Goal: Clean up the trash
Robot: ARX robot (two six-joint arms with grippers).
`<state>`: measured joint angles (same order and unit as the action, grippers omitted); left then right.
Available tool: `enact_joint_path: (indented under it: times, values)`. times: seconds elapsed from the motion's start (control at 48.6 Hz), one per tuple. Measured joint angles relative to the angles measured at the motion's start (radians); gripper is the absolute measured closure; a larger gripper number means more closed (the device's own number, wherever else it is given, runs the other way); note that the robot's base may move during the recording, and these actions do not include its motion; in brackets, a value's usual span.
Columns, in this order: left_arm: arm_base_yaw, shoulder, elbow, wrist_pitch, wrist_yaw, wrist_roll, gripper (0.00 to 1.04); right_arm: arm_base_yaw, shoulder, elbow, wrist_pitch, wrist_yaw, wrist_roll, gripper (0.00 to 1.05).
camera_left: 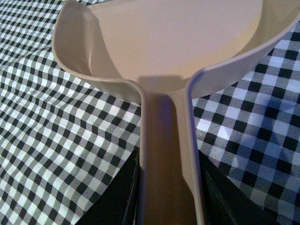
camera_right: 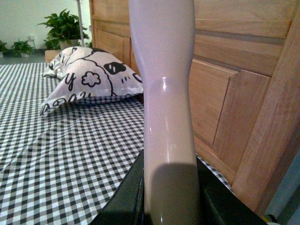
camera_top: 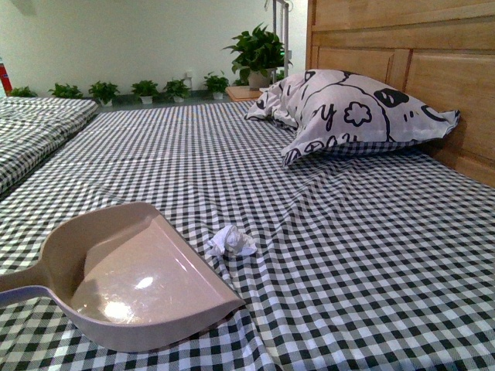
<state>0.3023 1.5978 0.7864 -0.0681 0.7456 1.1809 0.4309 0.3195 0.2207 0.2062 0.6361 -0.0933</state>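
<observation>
The trash, a small crumpled wad of white paper [camera_top: 230, 241], lies on the black-and-white checked bedsheet just beyond the right lip of the pinkish-beige dustpan [camera_top: 147, 278]. The dustpan is held just above the sheet at the front left, its mouth facing right, and its inside is empty. My left gripper [camera_left: 168, 197] is shut on the dustpan handle [camera_left: 164, 140]; it is out of the front view. My right gripper [camera_right: 171, 197] is shut on the pale brush handle [camera_right: 164, 79], which stands upright; the bristles are out of view. Neither arm shows in the front view.
A large white pillow with black cartoon prints [camera_top: 348, 112] leans at the wooden headboard [camera_top: 433, 69] at the back right. A second checked bed [camera_top: 39, 127] lies to the left. Potted plants [camera_top: 259, 54] line the far wall.
</observation>
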Motion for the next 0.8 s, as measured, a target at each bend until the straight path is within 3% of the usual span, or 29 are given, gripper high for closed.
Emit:
enact_joint_path:
  times: [0.659, 0.679, 0.741, 0.803]
  values:
    - [-0.002, 0.024, -0.019, -0.012, -0.013, 0.000, 0.76, 0.000, 0.000, 0.000, 0.000, 0.000, 0.000, 0.84]
    - [-0.002, 0.025, -0.019, -0.012, -0.013, 0.000, 0.76, -0.003, 0.003, 0.002, -0.007, -0.010, 0.007, 0.84]
    - [-0.001, 0.025, -0.019, -0.012, -0.013, 0.000, 0.76, -0.072, 0.081, 0.105, -0.264, -0.204, 0.064, 0.84]
    - [-0.002, 0.025, -0.019, -0.012, -0.013, 0.000, 0.76, -0.140, 0.230, 0.188, -0.366, -0.375, 0.079, 0.84]
